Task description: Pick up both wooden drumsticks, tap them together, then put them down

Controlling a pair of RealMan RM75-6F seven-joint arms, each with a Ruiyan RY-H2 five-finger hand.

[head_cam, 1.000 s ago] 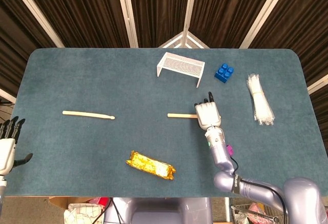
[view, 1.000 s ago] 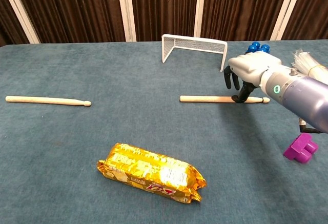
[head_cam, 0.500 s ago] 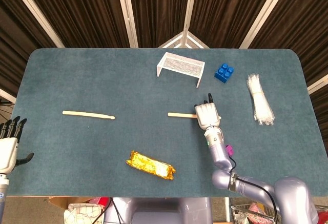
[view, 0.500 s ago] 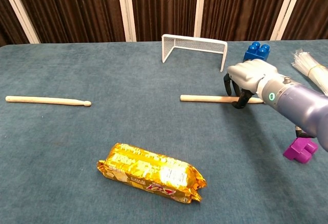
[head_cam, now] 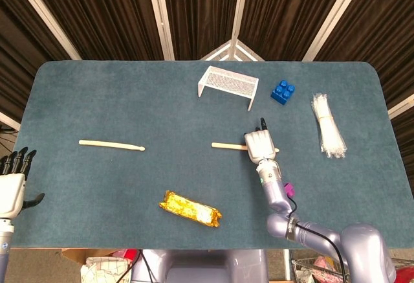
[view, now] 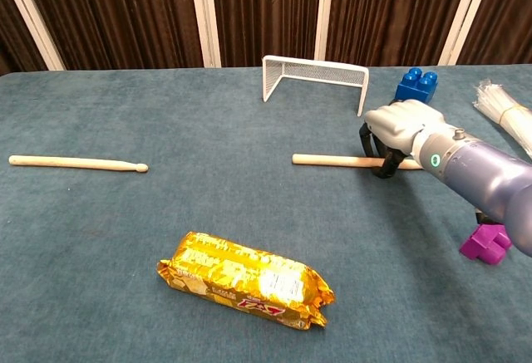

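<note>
The right robot hand (view: 397, 130) is curling its fingers around the drumstick (view: 332, 160) in front of the white mesh goal (view: 314, 76); the left robot hand (head_cam: 11, 182) is hanging spread, holding nothing.

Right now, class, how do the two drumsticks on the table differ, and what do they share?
The left drumstick lies free, with nothing near it; the right drumstick has the right robot hand curled over its far end. The left drumstick shows its whole length and rounded tip; the right drumstick is partly hidden by the hand. Both are pale wood and lie flat, roughly crosswise, on the table.
</note>
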